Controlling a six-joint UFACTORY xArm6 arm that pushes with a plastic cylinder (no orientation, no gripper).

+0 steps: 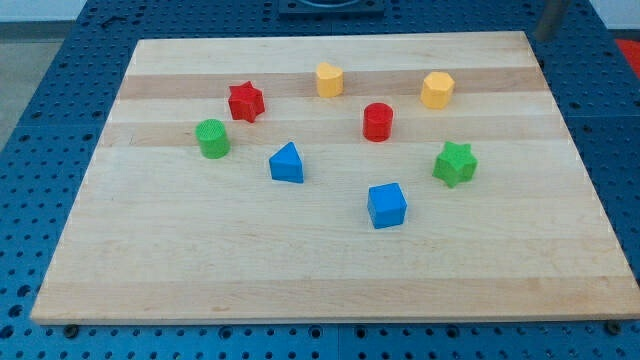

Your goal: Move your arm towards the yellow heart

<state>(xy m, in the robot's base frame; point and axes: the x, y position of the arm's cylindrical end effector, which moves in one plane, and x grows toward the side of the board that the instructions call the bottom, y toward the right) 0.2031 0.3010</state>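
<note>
Two yellow blocks lie near the board's top. The one at top centre (329,79) looks like the yellow heart. The one to its right (437,89) looks like a hexagon. A blurred grey rod comes in at the view's top right, and its lower end, my tip (542,37), is at the board's top right corner. The tip is far to the right of the yellow heart and above and right of the yellow hexagon. It touches no block.
On the wooden board (330,280) lie a red star (245,101), a red cylinder (378,121), a green cylinder (212,138), a blue triangle (287,163), a green star (455,164) and a blue cube (387,205). Blue perforated table surrounds the board.
</note>
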